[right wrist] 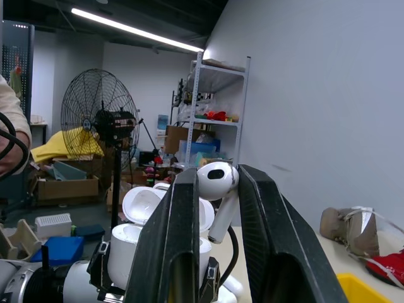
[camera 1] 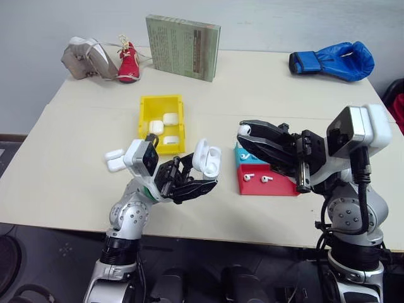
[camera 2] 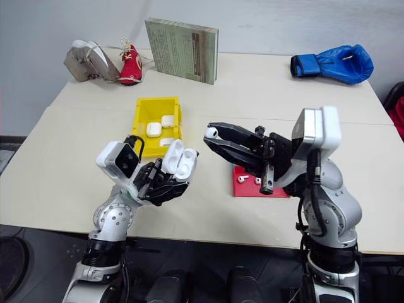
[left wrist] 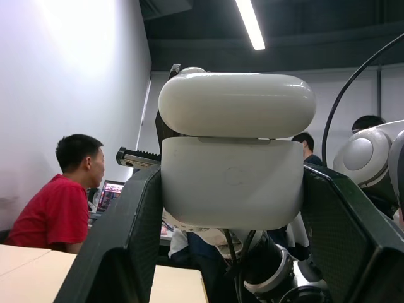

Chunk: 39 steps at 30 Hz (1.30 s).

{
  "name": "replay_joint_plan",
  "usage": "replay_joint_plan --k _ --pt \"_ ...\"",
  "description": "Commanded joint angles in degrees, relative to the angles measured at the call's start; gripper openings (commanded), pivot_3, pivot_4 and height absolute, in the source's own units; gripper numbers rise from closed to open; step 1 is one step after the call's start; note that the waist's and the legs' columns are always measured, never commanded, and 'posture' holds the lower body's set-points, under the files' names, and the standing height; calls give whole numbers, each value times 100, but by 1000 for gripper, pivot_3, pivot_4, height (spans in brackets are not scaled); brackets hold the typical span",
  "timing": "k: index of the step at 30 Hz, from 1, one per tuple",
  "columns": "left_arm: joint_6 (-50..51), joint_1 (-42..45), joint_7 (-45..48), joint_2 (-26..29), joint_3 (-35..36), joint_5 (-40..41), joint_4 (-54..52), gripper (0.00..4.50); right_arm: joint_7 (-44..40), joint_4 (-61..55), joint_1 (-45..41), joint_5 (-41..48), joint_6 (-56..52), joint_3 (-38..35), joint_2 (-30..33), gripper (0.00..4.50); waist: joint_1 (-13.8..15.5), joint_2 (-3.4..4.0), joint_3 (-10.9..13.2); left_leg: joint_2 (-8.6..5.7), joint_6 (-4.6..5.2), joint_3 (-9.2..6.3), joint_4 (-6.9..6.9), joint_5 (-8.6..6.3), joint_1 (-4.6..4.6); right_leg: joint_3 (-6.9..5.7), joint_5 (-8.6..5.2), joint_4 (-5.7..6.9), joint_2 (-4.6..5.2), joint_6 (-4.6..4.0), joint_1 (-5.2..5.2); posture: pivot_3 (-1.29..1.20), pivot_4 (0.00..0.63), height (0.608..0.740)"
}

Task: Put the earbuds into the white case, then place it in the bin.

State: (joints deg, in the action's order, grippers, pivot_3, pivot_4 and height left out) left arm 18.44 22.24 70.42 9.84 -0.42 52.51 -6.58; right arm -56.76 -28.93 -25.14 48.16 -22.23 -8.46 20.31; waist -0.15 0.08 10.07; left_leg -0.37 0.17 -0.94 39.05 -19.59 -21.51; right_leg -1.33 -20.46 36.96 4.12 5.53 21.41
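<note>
The left gripper [camera 1: 189,183] is raised over the near table [camera 1: 63,177] edge, angled up and inward, clamped on the white case [camera 1: 207,158] with its lid open. The right gripper [camera 1: 243,134], also raised and pointing left toward the case, pinches one earbud [right wrist: 218,189] between nearly closed fingers. Two earbuds [camera 1: 257,178] lie on the red tray [camera 1: 268,186]. Farther back, the yellow bin [camera 1: 161,120] holds closed cases.

Workshop or lab: white shelving [right wrist: 218,107] stacked with boxes, pedestal fan [right wrist: 98,120], strip lights [left wrist: 251,24], person at a laptop [left wrist: 108,194].
</note>
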Motion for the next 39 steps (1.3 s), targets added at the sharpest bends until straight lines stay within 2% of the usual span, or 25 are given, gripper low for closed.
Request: replay_joint_plan --k 1,12,39 --pt "127 127 -81 7 58 130 -254 2793 -63 -65 -94 -139 390 322 -150 453 -8 0 0 0 0 0 0 0 0 0 0 0 0 0 2 0 150 740" --pt "224 25 -274 -93 -13 96 -525 2793 -88 294 -99 -548 978 896 -395 453 -9 0 0 1 -1 0 0 0 0 3 0 -3 0 0 4 0 150 740" --pt "62 -17 82 -45 -154 -271 -345 2793 -481 851 105 -876 1424 1249 -158 453 -9 0 0 1 -1 0 -2 0 0 3 0 -6 0 0 5 0 150 740"
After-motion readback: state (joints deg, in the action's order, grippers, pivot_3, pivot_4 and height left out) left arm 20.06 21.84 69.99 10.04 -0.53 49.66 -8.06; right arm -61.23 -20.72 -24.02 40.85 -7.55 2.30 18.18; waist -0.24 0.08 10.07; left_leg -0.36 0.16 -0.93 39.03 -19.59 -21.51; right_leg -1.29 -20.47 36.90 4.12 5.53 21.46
